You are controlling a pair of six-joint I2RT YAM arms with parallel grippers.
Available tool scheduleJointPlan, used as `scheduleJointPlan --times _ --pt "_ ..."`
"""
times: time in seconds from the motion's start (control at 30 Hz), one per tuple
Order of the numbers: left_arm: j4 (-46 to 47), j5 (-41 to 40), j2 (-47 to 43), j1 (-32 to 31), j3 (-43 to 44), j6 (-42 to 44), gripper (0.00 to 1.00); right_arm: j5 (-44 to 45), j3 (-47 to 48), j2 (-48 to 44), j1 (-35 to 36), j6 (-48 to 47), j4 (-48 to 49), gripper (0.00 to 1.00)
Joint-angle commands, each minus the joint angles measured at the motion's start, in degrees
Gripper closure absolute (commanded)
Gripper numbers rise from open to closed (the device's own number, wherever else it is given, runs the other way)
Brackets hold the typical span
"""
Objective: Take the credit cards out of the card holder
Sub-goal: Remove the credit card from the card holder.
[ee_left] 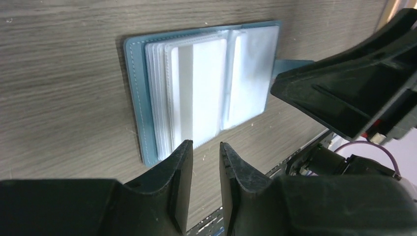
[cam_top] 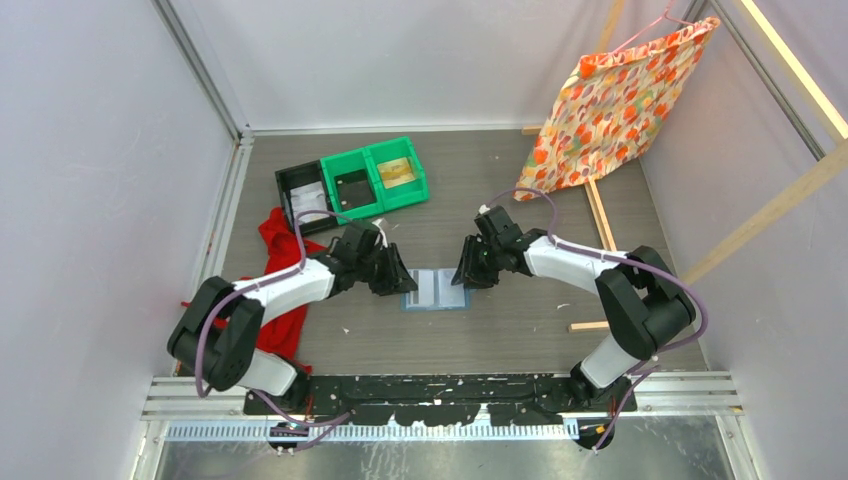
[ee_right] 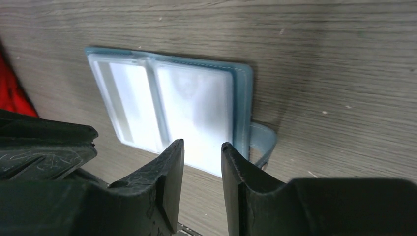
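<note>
The light-blue card holder [cam_top: 437, 290] lies open and flat on the table between my two grippers. Its clear sleeves [ee_left: 196, 88] look pale and glare white, so I cannot tell whether credit cards sit inside them. My left gripper [cam_top: 395, 280] hovers at the holder's left edge, its jaws [ee_left: 205, 147] a narrow gap apart with only table between them. My right gripper [cam_top: 468, 272] is at the holder's right edge near the strap [ee_right: 263, 140], and its jaws [ee_right: 202, 146] are also slightly apart and hold nothing. A dark flat card [cam_top: 352, 187] lies in the middle green bin.
Green bins [cam_top: 400, 195] and a black tray [cam_top: 285, 185] stand at the back left; a gold item [cam_top: 397, 173] is in the right bin. A red cloth [cam_top: 285, 240] lies under the left arm. A patterned cloth bag [cam_top: 610, 100] hangs from a wooden frame [cam_top: 600, 215] at the back right.
</note>
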Motion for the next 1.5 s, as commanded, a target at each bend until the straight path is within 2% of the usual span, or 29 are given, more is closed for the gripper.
scheduleJointPlan --times 0.0,0.27,0.4,0.97,1.07,1.33,1.47 --pt "5.13 1.85 3.92 -0.01 2.55 -0.46 0.72 5.23 1.85 -0.06 -0.7 -2.1 -2.08 0.61" --pt "4.32 1.52 5.52 -0.04 3.29 0.75 0.68 5.73 0.4 1.76 -1.39 -1.96 -1.07 0.62" --pt "2.0 -0.82 4.66 0.0 3.47 2.08 0.62 5.59 0.21 2.61 -1.59 -1.98 -0.82 0.62" --pt "5.42 1.59 10.16 -0.31 3.91 1.76 0.61 5.04 -0.58 2.37 -2.37 -2.05 -0.6 0.61" --pt "7.12 3.45 10.35 -0.49 3.55 0.95 0.61 5.03 -0.83 2.18 -2.35 -2.05 -0.38 0.61" --pt "20.96 12.46 11.76 -0.53 1.98 -4.45 0.62 4.68 -1.1 2.44 -2.46 -1.98 -0.01 0.61" --pt "19.69 11.78 11.08 -0.58 2.64 -4.66 0.62 4.51 -1.28 2.41 -2.58 -1.74 0.24 0.61"
